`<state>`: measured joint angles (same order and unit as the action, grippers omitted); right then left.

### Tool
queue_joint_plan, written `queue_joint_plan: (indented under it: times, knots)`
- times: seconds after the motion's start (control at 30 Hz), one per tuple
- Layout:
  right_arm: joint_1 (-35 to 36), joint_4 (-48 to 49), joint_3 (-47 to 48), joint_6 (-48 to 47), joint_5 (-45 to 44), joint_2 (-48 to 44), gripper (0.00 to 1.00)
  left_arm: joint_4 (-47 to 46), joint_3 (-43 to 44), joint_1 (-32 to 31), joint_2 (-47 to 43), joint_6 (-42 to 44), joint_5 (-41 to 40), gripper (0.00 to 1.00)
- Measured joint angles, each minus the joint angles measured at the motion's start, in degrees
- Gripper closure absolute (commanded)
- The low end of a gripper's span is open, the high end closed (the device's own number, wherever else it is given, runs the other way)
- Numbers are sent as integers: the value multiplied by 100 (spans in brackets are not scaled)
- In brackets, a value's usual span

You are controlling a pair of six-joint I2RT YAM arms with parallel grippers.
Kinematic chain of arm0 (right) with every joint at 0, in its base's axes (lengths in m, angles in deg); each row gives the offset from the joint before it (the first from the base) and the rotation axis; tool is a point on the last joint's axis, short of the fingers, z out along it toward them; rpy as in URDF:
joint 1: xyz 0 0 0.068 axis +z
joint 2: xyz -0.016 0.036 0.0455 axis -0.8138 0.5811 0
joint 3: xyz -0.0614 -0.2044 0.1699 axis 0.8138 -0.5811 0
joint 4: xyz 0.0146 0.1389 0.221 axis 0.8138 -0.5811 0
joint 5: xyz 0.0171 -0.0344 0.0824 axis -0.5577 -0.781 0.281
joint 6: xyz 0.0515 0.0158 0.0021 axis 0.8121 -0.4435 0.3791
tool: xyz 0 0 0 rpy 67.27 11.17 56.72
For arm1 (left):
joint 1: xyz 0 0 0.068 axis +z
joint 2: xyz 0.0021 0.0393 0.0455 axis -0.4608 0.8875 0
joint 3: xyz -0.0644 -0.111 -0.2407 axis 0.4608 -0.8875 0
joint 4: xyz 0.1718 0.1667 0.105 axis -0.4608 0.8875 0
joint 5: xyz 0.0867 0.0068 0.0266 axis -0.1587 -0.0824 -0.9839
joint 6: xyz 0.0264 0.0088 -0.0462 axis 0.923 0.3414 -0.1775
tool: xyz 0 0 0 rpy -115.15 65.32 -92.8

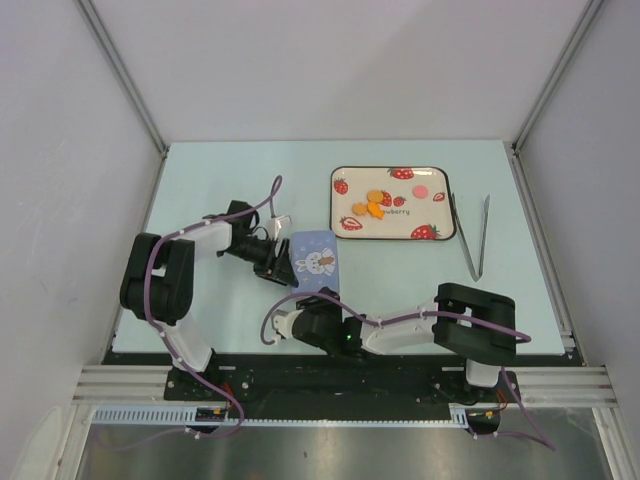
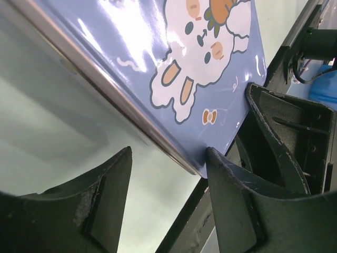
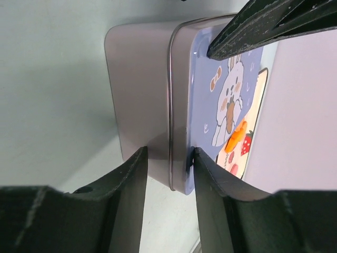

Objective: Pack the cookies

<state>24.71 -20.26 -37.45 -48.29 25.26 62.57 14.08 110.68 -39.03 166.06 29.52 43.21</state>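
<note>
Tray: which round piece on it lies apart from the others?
The pink one, alone toward the right side of the tray in the top view. The orange cookies sit bunched together left of centre.

Top camera looks down from behind; both wrist cameras closely face the blue tin point(image 1: 316, 260).

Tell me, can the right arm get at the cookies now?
Probably not yet: the right gripper straddles the rim of the tin, which lies partly between it and the cookies on the tray. It must back off and lift over first.
</note>
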Motion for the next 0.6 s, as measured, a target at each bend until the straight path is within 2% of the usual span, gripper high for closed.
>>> queue_joint_plan:
  times: [0.13,0.33,0.5,0.6]
  knots:
    - [2,-74,-31,-2,103,-33,41,33,50,50,0,52,-33,37]
    - [2,-133,-72,-52,221,-39,39,50,181,190,-2,138,-120,37]
    - [-66,-94,-81,-92,238,-37,42,48,247,264,-2,157,-236,37]
    - [-122,-24,-81,-138,245,-33,53,44,271,282,-2,188,-256,37]
